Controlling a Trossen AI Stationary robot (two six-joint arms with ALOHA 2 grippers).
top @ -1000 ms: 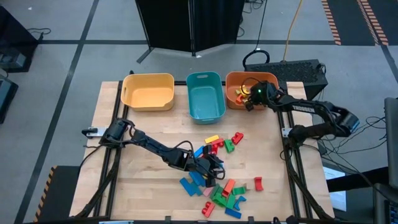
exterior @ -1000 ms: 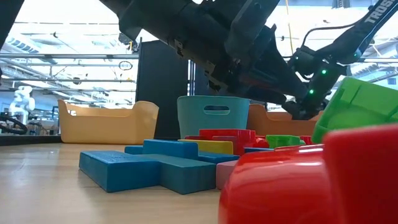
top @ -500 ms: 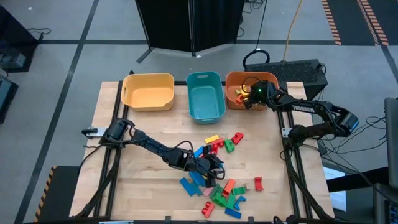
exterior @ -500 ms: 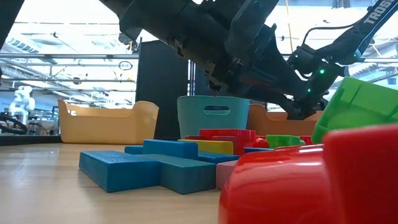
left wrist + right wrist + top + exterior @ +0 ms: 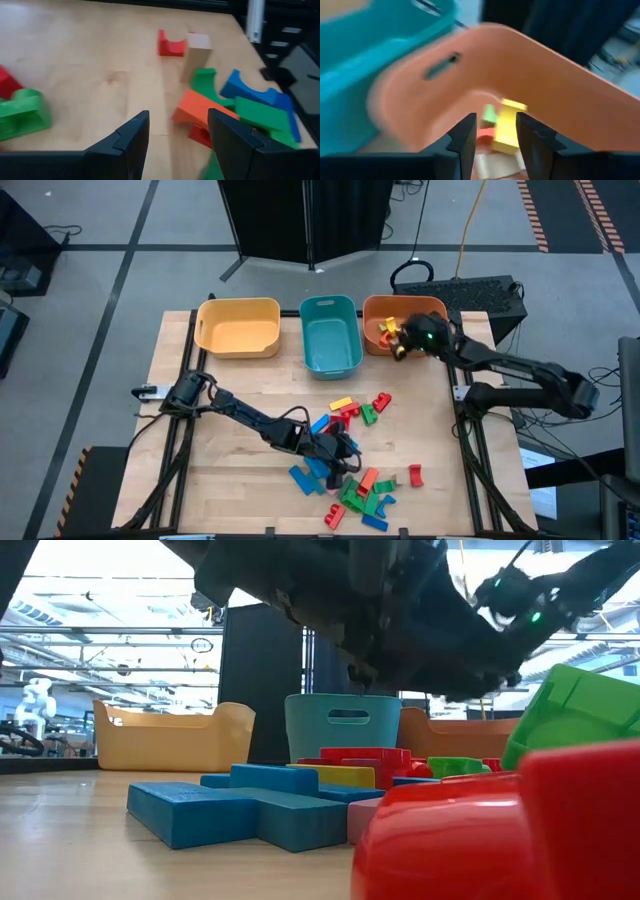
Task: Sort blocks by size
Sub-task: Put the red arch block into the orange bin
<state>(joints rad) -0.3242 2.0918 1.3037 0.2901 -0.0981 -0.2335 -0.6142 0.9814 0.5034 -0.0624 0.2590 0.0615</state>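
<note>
Since the earlier frames the right arm has stretched out straighter along the table's right side, and its gripper [image 5: 402, 346] has risen over the orange bin [image 5: 378, 310]; in the low view it now sits higher against the bright windows. Its jaws stand apart with nothing between them, and the right wrist view looks past the dark fingers [image 5: 464, 137] into the bin, where a yellow block [image 5: 507, 125] lies with a green and a red piece beside it on the smooth plastic floor.

The left gripper [image 5: 345, 458] is low over the pile of blocks [image 5: 350, 480] at the near middle of the table, much where it was. Its jaws are apart and empty; between them the left wrist view shows bare pale wood grain, with an orange wedge-like block [image 5: 197, 110] just beside one finger, a red arched piece [image 5: 171, 44] and a plain wooden bar [image 5: 196, 55] farther off, and green and blue arched blocks to the side.

The blocks are glossy moulded plastic: flat bars, bricks, and pieces with round cut-outs. Most lie scattered on the wooden table [image 5: 220, 470] in two loose clusters. The teal bin [image 5: 331, 335] and yellow bin [image 5: 238, 326], both rounded tubs with slot handles, stand in a row with the orange one along the far edge.
</note>
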